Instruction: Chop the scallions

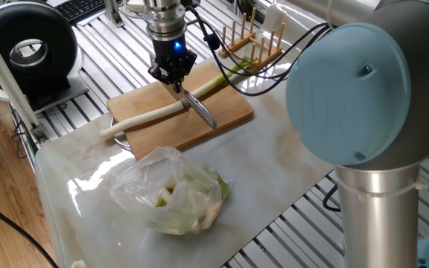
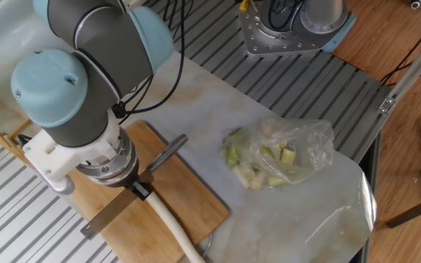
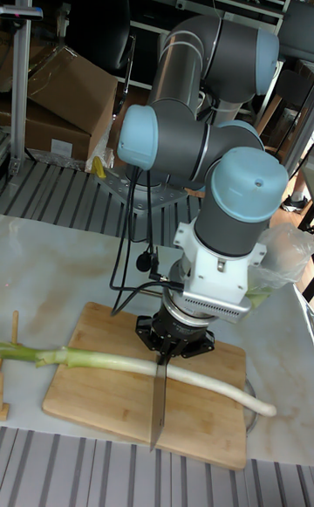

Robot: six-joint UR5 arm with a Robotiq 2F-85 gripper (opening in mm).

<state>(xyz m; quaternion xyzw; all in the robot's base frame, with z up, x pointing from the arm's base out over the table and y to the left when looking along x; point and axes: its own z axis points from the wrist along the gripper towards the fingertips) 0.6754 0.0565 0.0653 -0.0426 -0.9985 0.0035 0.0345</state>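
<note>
Tool [image 1: 174,80] clamped on knife [image 3: 159,407], blade across whole scallion [image 3: 131,362] on board [image 1: 214,119]; bag [image 2: 287,153] lies apart on worktop [image 2: 196,95].

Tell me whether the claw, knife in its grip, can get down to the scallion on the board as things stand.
Probably yes. The claw holds the knife directly across the scallion on the wooden board; nothing lies between blade and stalk.

One whole scallion stalk [image 3: 131,363], white shading to green, lies lengthwise across the wooden board [image 3: 105,398].
</note>
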